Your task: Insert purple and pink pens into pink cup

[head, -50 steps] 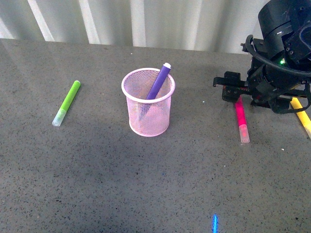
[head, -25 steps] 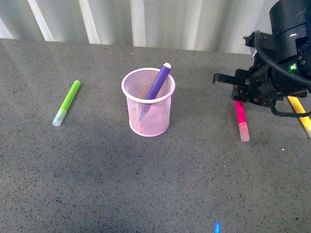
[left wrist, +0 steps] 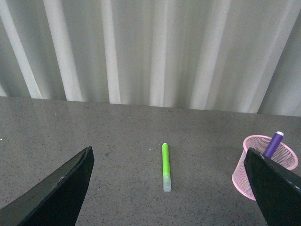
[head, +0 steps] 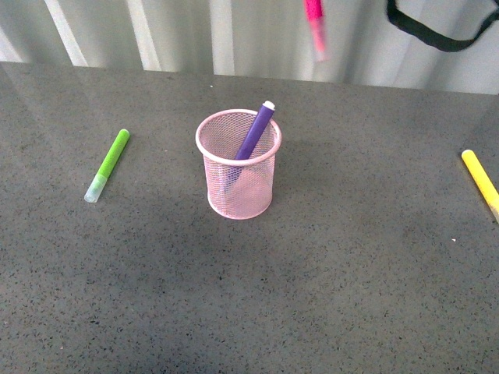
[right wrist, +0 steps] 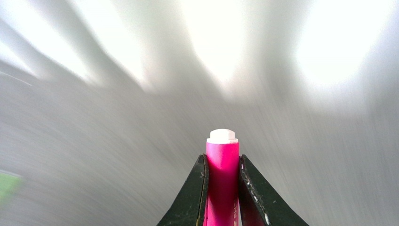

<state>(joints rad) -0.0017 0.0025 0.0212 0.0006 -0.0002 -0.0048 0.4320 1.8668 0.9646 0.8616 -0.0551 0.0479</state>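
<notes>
counter (head: pixel 351 273): grey speckled, carrying everything else
left gripper (left wrist: pixel 167 149): hanging wide open, gripping nothing
right gripper (right wrist: pixel 222 157): pinching the pink pen (right wrist: pixel 222 179) tight between both fingers; that view is coming out pretty blurry
pink cup (head: pixel 238 183): standing upright mid-counter
purple pen (head: pixel 256 131): leaning inside the cup, tip poking over the rim
pink pen: dangling high above the counter, well apart from the cup
green marker (head: pixel 107 165), yellow marker (head: pixel 481 181): lying flat, far left and far right
</notes>
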